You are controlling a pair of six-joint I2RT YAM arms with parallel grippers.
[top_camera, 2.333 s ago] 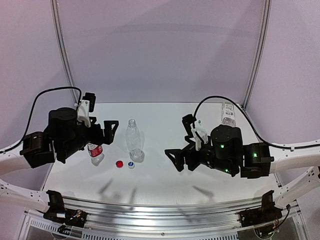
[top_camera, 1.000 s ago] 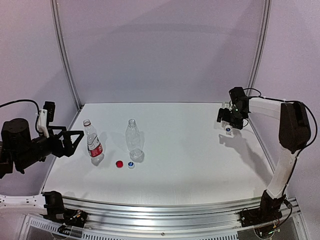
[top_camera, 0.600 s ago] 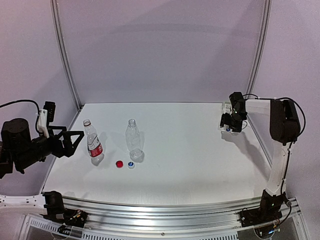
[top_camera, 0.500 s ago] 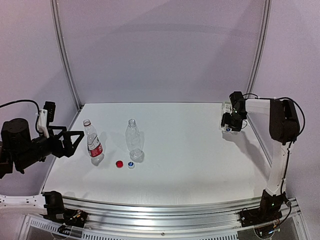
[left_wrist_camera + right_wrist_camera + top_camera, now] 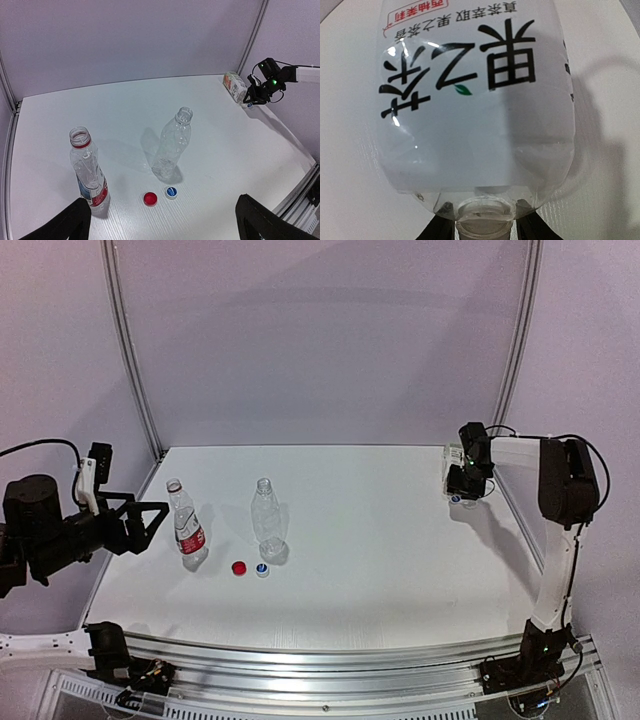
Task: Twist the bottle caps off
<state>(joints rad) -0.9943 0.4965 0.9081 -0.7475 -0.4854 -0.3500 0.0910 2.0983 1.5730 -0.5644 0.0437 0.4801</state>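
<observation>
Narrowed since before, right gripper (image 5: 463, 490) pinches the labelled bottle (image 5: 480, 115) by its neck, upper right; left gripper (image 5: 152, 527) gapes wide, lower left.

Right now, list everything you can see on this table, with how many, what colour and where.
Red-labelled bottle: one, clear, upright, uncapped, left side of the table.
Ribbed bottle: one, clear, upright, uncapped, to the right of the red-labelled one.
White-labelled bottle: one, clear, lying on its side, far right corner.
Red cap: one, red, loose in front of the two upright bottles.
Loose white-and-blue cap: one, beside the red cap.
Third cap: one, white and blue, at the lying bottle's mouth.
Table: one, white.
Left gripper: black, open, at the table's left edge.
Right gripper: black, fingers either side of the lying bottle's mouth, grip unclear.
</observation>
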